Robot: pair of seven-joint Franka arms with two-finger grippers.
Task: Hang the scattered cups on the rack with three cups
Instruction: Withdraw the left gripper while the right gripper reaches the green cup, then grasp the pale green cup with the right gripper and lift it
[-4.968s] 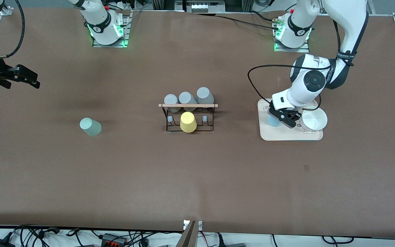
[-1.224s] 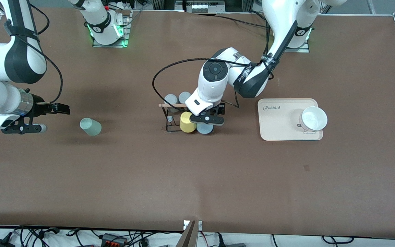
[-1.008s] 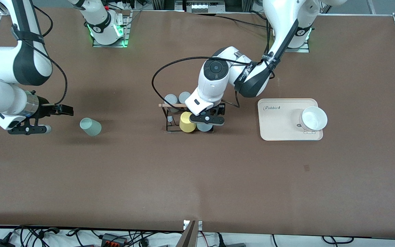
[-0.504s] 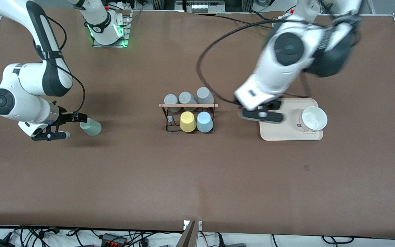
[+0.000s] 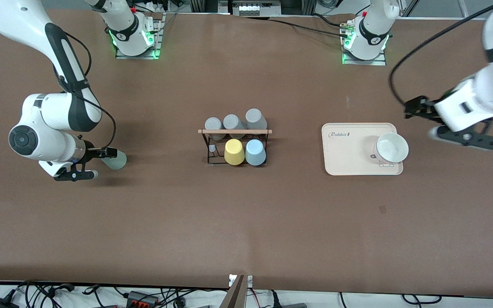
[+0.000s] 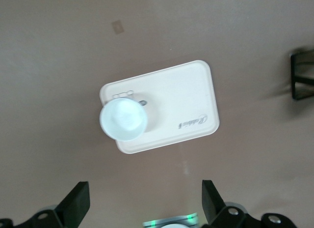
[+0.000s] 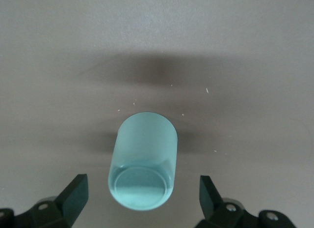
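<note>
The pale mint green cup (image 5: 117,159) stands upside down on the table toward the right arm's end. My right gripper (image 5: 103,162) is open, low at the cup, with one end of the cup between its fingers and gaps on both sides; the right wrist view shows the cup (image 7: 143,159) and gripper (image 7: 142,201). The light blue cup (image 5: 255,152) hangs upside down on the black wire rack (image 5: 234,131) beside a yellow cup (image 5: 234,152). Three grey cups (image 5: 231,122) sit on the rack's row farther from the camera. My left gripper (image 5: 452,126) is open and empty, up over the table toward the left arm's end.
A cream rectangular tray (image 5: 349,158) with a white bowl (image 5: 391,147) on it lies between the rack and the left gripper. It also shows in the left wrist view (image 6: 186,100), below the open left gripper (image 6: 144,206).
My left gripper let go of the light blue cup on the rack and swung away past the tray. My right gripper came down to the mint cup and now straddles its end.
</note>
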